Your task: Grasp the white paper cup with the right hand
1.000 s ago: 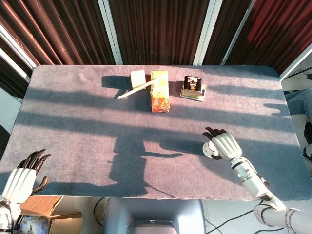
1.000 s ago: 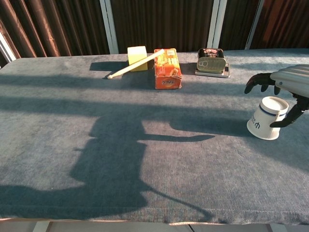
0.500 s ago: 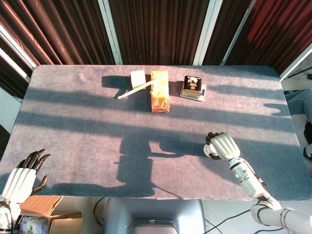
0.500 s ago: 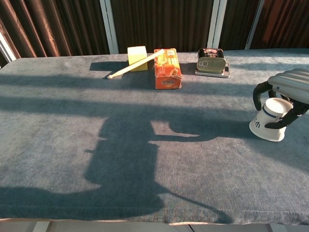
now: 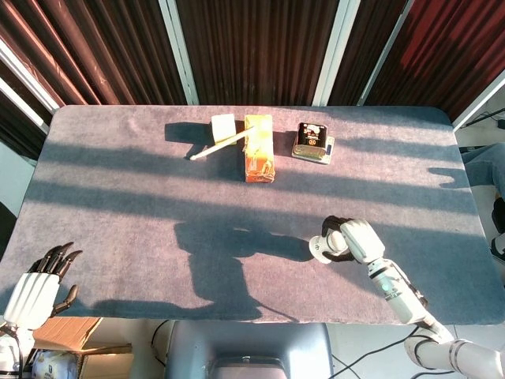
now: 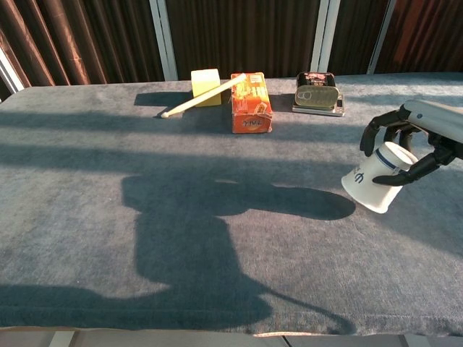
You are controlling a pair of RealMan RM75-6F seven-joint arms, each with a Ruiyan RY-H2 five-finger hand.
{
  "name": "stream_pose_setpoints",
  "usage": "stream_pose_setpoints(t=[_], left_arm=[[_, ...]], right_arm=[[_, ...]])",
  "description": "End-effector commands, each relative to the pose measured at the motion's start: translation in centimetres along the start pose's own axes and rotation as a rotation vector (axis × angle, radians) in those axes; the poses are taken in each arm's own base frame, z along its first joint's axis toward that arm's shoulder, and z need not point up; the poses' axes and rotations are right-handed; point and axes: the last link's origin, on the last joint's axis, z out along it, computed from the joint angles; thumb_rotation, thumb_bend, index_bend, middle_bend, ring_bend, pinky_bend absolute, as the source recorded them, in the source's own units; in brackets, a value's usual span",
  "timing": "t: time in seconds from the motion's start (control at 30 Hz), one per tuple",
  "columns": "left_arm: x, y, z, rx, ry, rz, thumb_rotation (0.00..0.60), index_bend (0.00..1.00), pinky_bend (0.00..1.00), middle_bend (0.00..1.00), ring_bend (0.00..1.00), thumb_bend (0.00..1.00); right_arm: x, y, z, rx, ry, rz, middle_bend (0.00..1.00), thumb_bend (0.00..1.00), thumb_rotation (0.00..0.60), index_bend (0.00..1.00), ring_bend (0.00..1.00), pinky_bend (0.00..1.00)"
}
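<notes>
The white paper cup (image 6: 373,181) with blue rim lines is held upside down and tilted, its wide mouth pointing down-left, above the grey table. My right hand (image 6: 412,141) grips it, dark fingers curled around its upper part. In the head view the cup (image 5: 323,246) sticks out to the left of the right hand (image 5: 352,239), near the table's front right. My left hand (image 5: 35,286) hangs off the front left corner of the table with fingers spread and nothing in it.
At the back of the table (image 5: 118,205) stand a yellow block (image 5: 223,126) with a white stick (image 5: 217,145) leaning on it, an orange carton (image 5: 259,148) and a flat tin (image 5: 312,141). A cardboard box (image 5: 67,332) sits below the front left edge.
The right hand closed its fingers around the cup, then lifted it and carried it left, tilting it. The cup's shadow now lies apart from it. The left hand has not moved.
</notes>
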Motion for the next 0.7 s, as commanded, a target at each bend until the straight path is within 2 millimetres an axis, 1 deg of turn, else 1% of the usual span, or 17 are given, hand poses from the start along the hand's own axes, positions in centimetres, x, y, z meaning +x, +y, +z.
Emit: stream_pose_setpoints(t=[0.03,0.23,0.4,0.5,0.7], left_arm=[[0.0,0.0,0.0,0.0,0.0,0.001,0.6,0.19,0.29,0.07,0.1,0.4],[0.0,0.0,0.0,-0.002,0.0,0.002,0.6,0.2,0.29,0.07,0.1,0.41],[0.1,0.0,-0.1,-0.002,0.003,-0.001,0.6,0.2,0.29,0.07,0.1,0.4],[0.0,0.0,-0.1,-0.002,0.002,0.0,0.6,0.2,0.29,0.07,0.1,0.4],[0.0,0.0,-0.1,-0.003,0.001,0.002,0.6,0.2,0.29,0.07,0.1,0.41]], right_arm=[[-1.5,-0.3,0.7,0.117,-0.031,0.328,0.49,0.39,0.6,0.64,0.58,0.7],[-3.0,0.5,1.4,0.132,-0.092,0.455,0.49,0.39,0.6,0.61,0.58,0.7],[-3.5,1.5,1.5,0.121,-0.119,0.413,0.49,0.39,0.6,0.55,0.53,0.66],[-3.3,1.9,1.4,0.12,-0.132,0.377,0.47,0.39,0.6,0.51,0.47,0.6],[-2.6,2.3,1.2,0.118,-0.126,0.314,0.36,0.39,0.6,0.44,0.3,0.43]])
